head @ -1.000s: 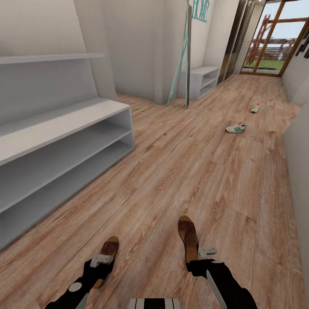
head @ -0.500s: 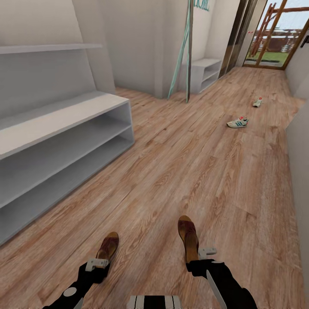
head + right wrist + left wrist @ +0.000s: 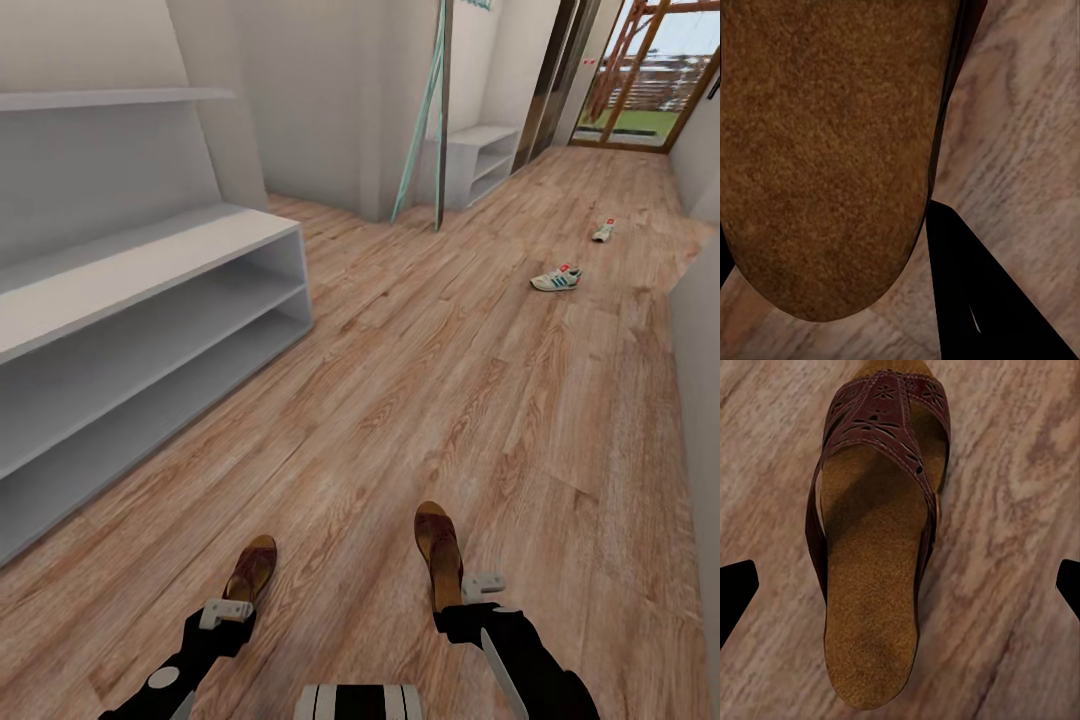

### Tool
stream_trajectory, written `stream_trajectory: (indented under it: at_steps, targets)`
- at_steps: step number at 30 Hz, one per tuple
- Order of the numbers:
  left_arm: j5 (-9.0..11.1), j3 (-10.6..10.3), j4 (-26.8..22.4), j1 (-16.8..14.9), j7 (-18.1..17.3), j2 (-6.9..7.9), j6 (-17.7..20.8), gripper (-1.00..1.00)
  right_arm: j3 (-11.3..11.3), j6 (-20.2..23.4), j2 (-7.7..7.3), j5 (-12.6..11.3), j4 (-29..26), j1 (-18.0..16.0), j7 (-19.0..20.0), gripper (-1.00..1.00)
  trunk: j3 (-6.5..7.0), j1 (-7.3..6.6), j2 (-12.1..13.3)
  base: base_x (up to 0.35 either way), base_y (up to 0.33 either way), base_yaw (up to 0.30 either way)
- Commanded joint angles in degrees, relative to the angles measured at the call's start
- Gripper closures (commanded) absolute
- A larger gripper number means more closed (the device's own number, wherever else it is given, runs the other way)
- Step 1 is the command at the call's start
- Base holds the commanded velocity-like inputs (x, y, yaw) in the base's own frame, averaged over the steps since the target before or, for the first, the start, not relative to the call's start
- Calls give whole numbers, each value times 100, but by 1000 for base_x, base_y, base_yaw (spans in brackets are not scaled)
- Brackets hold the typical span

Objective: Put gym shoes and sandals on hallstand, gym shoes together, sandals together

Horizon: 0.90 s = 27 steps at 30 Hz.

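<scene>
The left sandal is lying on the corridor floor (image 3: 420,400) just ahead of me. My left gripper (image 3: 226,612) is hovering over the left sandal (image 3: 252,572), jaws spread wide to either side of its heel. My right gripper (image 3: 478,585) is holding the right sandal (image 3: 438,545) by the heel. Hallstand (image 3: 140,330) is standing at ten o'clock. Two gym shoes (image 3: 556,278) are lying well apart at one o'clock.
</scene>
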Motion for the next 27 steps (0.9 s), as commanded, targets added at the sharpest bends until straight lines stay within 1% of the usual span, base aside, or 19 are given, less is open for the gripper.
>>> stream_trajectory:
  at_steps: [1,3,4,6,7,8,10,14,20,27]
  targets:
    - [28,-41,-3,-4,2,5,-20,-100,1,40,5,-19,-262,-1,-23,100,-4,-1,-2,0,0,0]
    - [28,-41,-8,-4,2,0,-20,-100,8,116,5,-23,-974,-1,-29,100,-4,-1,-2,0,0,0]
    - [28,-41,-9,-4,2,-1,-20,-100,14,221,8,-24,-1358,-1,-31,100,-4,-1,-2,0,0,0]
    - [28,-41,-11,-4,2,-3,-20,-100,22,604,11,-25,-2005,-8,-36,100,-4,-1,-2,0,0,0]
    - [28,-41,-11,-4,2,-3,-20,-100,24,726,12,-25,-2147,-10,-36,100,-4,-1,-2,0,0,0]
    - [28,-41,-11,-4,2,-3,-20,-100,30,1170,13,-25,-2622,-15,-34,100,-4,-1,-2,0,0,0]
    - [28,-41,-11,-4,2,-3,-20,-100,36,1354,10,-25,-2806,-17,-32,100,-4,-1,-2,0,0,0]
    - [28,-41,-18,-4,2,-4,-20,-100,44,1496,7,-25,-2959,-16,-6,100,-4,-1,-2,0,0,0]
    - [28,-41,-20,-7,2,-4,-20,-100,50,1528,13,-42,-2996,1,2,100,-141,14,-10,0,0,0]
    - [28,-41,-20,-20,2,-4,-20,-100,48,1531,13,-45,-2997,7,1,100,-350,32,-19,0,0,0]
